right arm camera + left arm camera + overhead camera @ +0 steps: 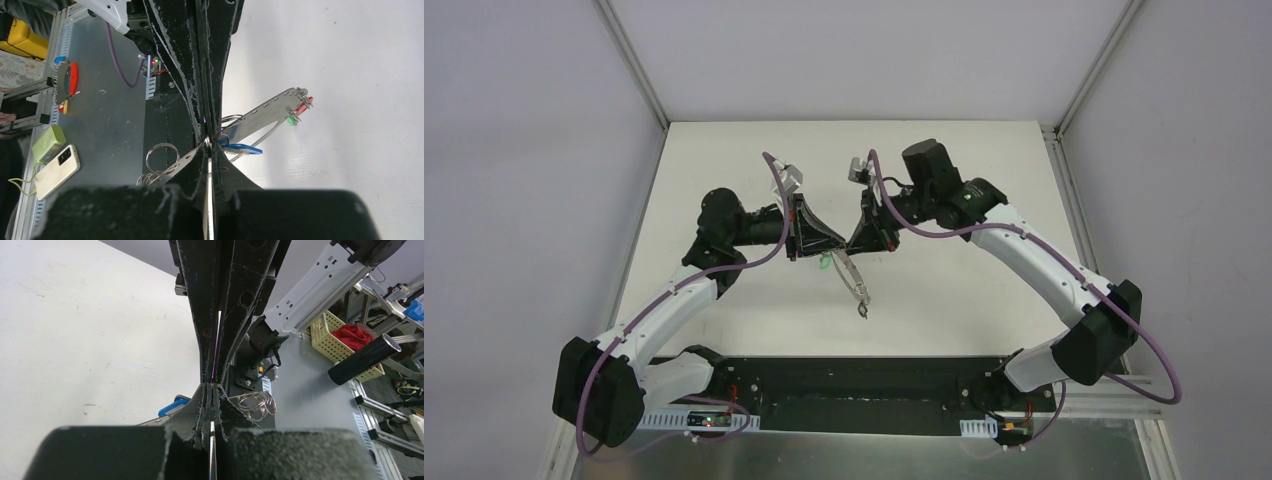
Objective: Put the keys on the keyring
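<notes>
Both left tool (212, 390) and right tool (207, 146) clamp shut at the keyring (270, 111). Blue key (245, 148), three o'clock of the tips, seems threaded.

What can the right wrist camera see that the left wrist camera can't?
Only the right wrist view: a red tag, a green tag and a phone. Only the left wrist view: a yellow basket holding something red, and a black tube. Both: the left fingers and right fingers tip to tip, a blue tag, small silver rings.
</notes>
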Controlling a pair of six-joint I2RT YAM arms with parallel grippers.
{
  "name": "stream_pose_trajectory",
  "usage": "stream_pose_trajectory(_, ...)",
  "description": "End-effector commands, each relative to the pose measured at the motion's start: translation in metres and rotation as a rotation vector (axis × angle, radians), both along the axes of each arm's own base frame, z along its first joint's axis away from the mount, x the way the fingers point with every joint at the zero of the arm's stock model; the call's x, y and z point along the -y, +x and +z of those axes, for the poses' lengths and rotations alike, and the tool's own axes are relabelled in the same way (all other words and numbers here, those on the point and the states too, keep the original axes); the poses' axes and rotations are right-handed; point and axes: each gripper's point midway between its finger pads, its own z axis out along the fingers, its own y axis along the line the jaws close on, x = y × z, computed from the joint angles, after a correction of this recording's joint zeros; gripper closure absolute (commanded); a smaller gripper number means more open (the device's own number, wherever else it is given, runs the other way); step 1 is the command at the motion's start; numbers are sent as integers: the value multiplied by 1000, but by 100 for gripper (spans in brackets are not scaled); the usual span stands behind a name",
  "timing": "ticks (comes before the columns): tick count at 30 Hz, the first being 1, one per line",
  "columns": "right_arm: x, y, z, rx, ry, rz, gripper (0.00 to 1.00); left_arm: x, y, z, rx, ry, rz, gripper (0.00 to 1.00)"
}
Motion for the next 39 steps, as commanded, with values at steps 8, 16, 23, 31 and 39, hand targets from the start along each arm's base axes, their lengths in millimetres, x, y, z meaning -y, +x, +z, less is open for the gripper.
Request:
stream_pose_trajectory(8,2,-5,13,127,-64,-14,100,-5,-5,7,156,38,-10,93)
stream_pose_trajectory(16,1,-5,7,146,-117,-17,100,-7,-6,4,184,70,-18,76)
stream_pose_trajectory(23,-5,-7,1,151,-153,-4,100,-4,-7,-1,202,105,-34,69)
stream_pose_trajectory(31,-12,-8,-4,157,-186,8,100,-1,-10,-9,207,135,-53,73)
stream_pose_trajectory(39,-14,-8,-5,157,-188,11,100,-3,-16,-19,217,174,-79,87)
